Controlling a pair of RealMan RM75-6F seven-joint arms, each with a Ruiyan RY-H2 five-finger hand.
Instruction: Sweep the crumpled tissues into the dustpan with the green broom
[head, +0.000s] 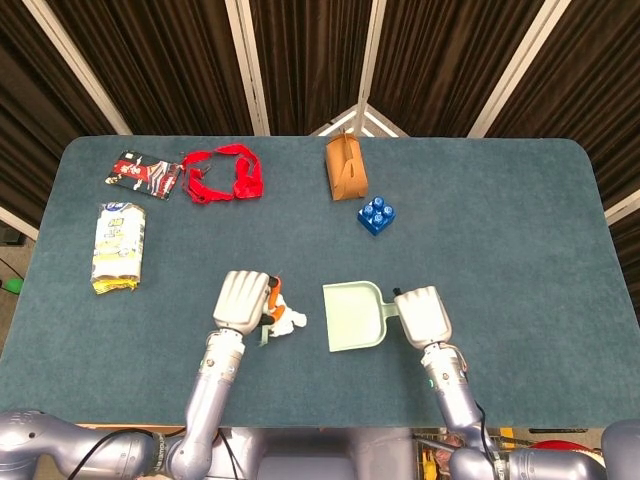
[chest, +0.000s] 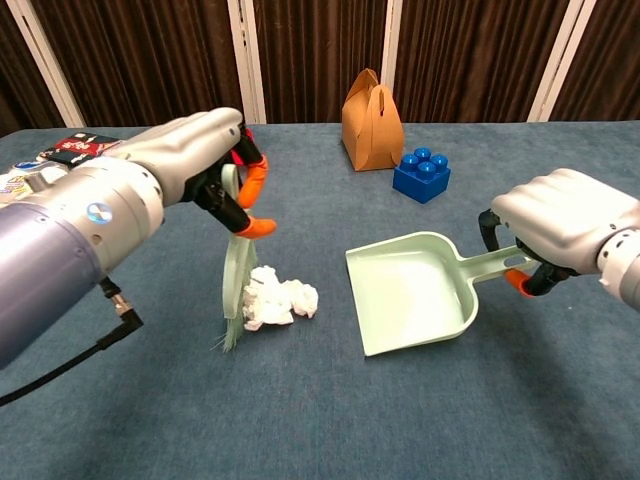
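Crumpled tissues (chest: 277, 300): white wad on the blue table (head: 500, 220), toward its 6 o'clock edge in the head view, lying between broom and dustpan, apart from the dustpan's mouth.

Green broom (chest: 235, 270): pale green, roughly upright, bristles down on the table and touching the wad at its 9 o'clock side. Handle grasped by the left hand (chest: 205, 160), fingers wrapped round it.

Dustpan (chest: 410, 292): pale green, flat on the table at 3 o'clock of the tissues, open mouth facing them. Handle grasped by the right hand (chest: 560, 225), fingers clenched about it.

Other items, far side: brown paper box (head: 345, 168) at 12 o'clock; blue brick (head: 376, 214) just beside it; red strap (head: 225, 172), dark packet (head: 145, 172) and yellow-white packet (head: 119, 246) toward 10 o'clock.
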